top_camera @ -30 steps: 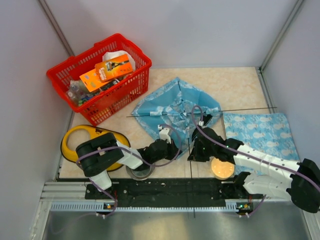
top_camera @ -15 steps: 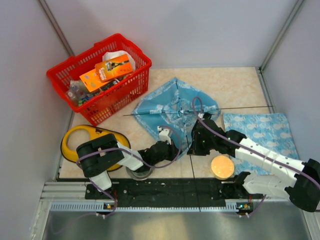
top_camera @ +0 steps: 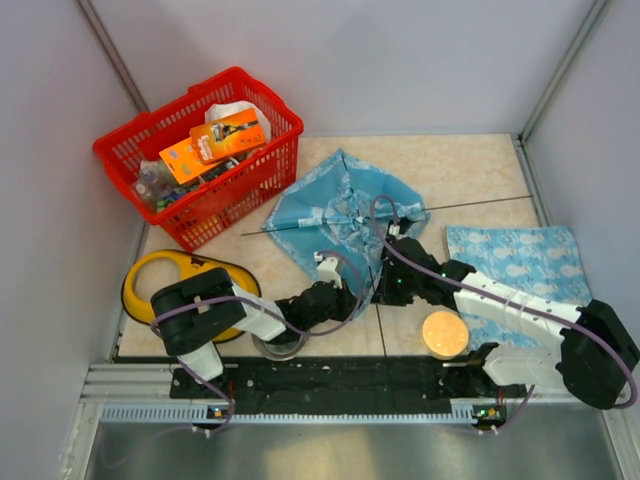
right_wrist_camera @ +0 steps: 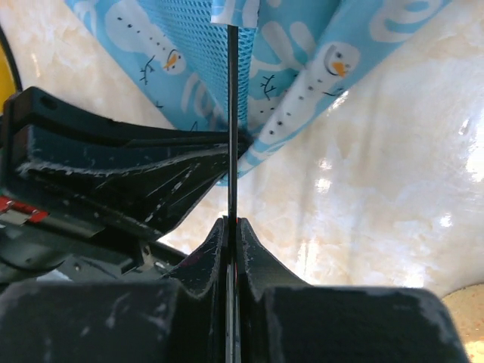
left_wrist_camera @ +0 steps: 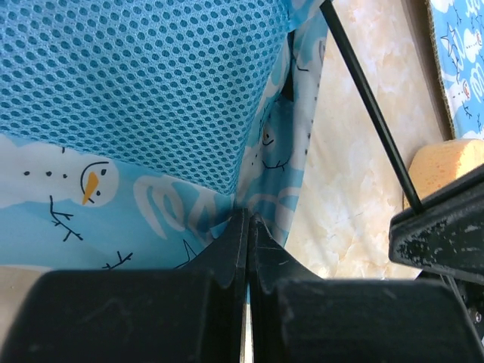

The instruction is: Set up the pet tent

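The pet tent (top_camera: pixel 340 210) lies crumpled and partly raised at the table's middle, light-blue fabric with snowman print and a mesh panel (left_wrist_camera: pixel 136 83). My left gripper (top_camera: pixel 333 283) is shut on the tent's near corner hem (left_wrist_camera: pixel 246 219). My right gripper (top_camera: pixel 385 287) sits just right of it, shut on a thin dark pole (right_wrist_camera: pixel 232 113) that runs up into the fabric (right_wrist_camera: pixel 302 68). The left gripper's fingers (right_wrist_camera: pixel 113 174) show beside that pole. A second pole (top_camera: pixel 480 205) runs across the tent toward the right wall.
A red basket (top_camera: pixel 262 177) full of packets stands at the back left. A yellow object (top_camera: pixel 170 275) lies near left. A metal ring (top_camera: pixel 280 345) and an orange disc (top_camera: pixel 444 333) sit at the near edge. The flat blue mat (top_camera: pixel 520 265) lies right.
My right gripper has moved away from the near edge with the pole. The tent fabric has bunched up and shifted toward the back left. The left gripper has barely moved.
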You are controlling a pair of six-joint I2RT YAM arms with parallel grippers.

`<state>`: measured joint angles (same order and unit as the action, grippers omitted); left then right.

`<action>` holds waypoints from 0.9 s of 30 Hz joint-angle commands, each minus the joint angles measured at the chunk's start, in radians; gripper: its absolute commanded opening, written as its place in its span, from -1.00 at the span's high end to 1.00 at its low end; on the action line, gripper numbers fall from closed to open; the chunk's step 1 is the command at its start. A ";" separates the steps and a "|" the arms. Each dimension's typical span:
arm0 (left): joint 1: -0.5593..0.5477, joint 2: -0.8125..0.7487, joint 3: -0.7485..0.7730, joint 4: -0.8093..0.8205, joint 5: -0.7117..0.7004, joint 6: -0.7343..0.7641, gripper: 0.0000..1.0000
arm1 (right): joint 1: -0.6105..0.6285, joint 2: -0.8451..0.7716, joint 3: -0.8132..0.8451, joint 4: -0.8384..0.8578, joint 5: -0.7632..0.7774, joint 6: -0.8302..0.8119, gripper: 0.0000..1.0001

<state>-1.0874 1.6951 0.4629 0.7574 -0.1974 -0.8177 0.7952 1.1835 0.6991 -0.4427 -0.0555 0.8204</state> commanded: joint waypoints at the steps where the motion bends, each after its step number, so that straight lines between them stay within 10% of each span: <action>1: -0.009 -0.057 0.023 -0.110 0.001 0.017 0.99 | -0.013 -0.010 0.004 0.139 0.138 -0.006 1.00; 9: -0.011 -0.167 0.131 -0.308 -0.057 0.074 0.29 | -0.014 -0.130 -0.085 0.101 0.361 0.149 1.00; 17: -0.009 -0.285 0.178 -0.440 -0.158 0.083 0.07 | -0.016 -0.183 -0.116 0.085 0.505 0.235 1.00; 27: -0.009 -0.475 0.187 -0.602 -0.324 0.103 -0.53 | -0.094 -0.079 -0.058 0.185 0.321 -0.018 1.00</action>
<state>-1.0924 1.3052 0.6109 0.2287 -0.4137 -0.7361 0.7269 1.0637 0.5842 -0.3351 0.3401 0.9447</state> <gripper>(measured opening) 0.713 0.014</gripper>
